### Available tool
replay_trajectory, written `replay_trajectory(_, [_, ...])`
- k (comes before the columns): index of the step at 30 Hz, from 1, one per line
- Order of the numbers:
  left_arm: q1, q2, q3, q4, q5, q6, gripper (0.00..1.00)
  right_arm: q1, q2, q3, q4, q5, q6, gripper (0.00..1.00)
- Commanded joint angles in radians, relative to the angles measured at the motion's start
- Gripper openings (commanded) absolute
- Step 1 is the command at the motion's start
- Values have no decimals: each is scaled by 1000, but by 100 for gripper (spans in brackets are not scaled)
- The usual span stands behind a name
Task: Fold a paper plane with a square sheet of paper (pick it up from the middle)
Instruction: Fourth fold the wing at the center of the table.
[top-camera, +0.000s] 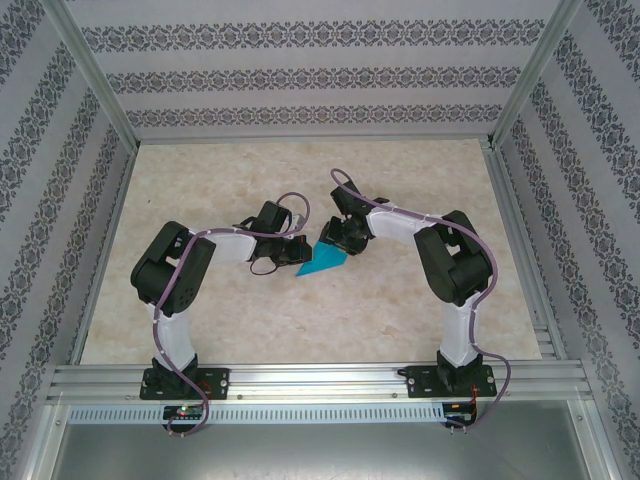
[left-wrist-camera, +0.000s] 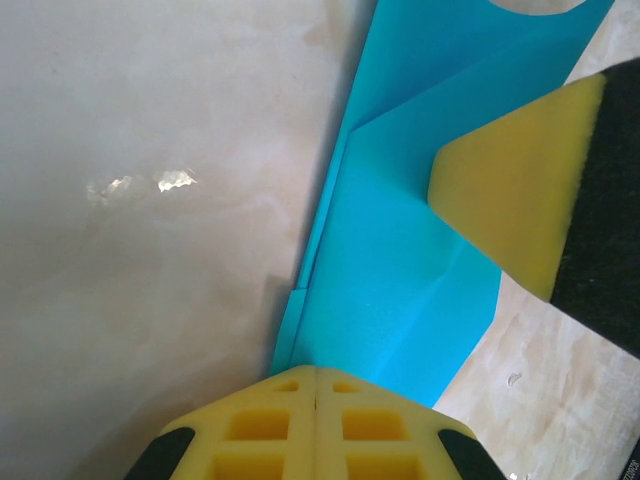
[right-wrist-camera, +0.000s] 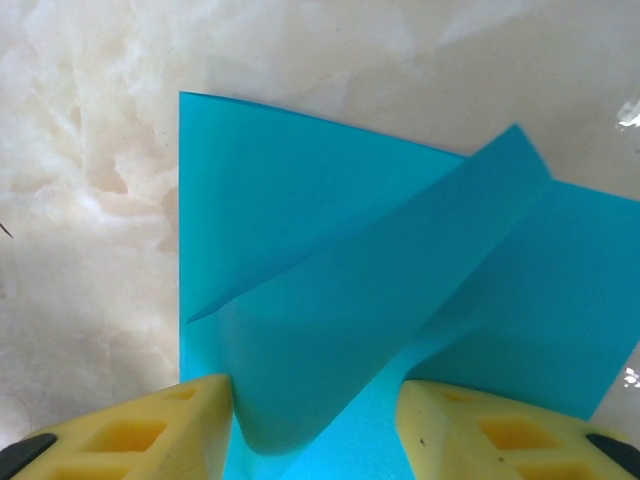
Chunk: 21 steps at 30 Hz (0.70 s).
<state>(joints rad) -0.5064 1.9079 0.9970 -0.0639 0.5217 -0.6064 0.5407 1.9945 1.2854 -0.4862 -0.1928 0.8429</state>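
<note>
**A:** What stood at the left?

**B:** The left arm (top-camera: 175, 265), bent in over the pale marbled table (top-camera: 220, 190); its left gripper (left-wrist-camera: 316, 405) reached toward the middle, the yellow pads pressed tight together with no gap between them.

**A:** Pinching anything?

**B:** Yes; the near edge of the sheet of paper (left-wrist-camera: 390, 300) ran in at the seam of those pads, so the claw was clamped on that edge.

**A:** And the sheet itself?

**B:** It was turquoise and partly folded, lying on the table at the centre between the two claws; from above it looked like a small wedge. Creases ran along it, and one flap stood up off the layer below.

**A:** Further right?

**B:** The right gripper (right-wrist-camera: 315, 410) had its fingers spread apart, one on either side of that raised flap; the flap curved up through the gap and one finger touched its fold, but the paper was not squeezed. From the left wrist's camera one of its yellow pads (left-wrist-camera: 510, 195) showed over the far part of the sheet; whether it touched, I could not tell.

**A:** And beyond?

**B:** The right arm (top-camera: 455, 260), its elbow out toward the table's right side.
</note>
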Motion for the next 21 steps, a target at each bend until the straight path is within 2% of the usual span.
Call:
replay_trajectory(1, [-8,24,22,-46,-31,18,5,-5,115,-51,-101,29,-1,52])
replay_trajectory(13, [-8,32,27,-95,-77,9,4,-6,93,-29,-99,14,-17,55])
replay_trajectory(21, [-8,43,33,-181,-136,10,3,-13,-78,-15,-25,-27,-63,56])
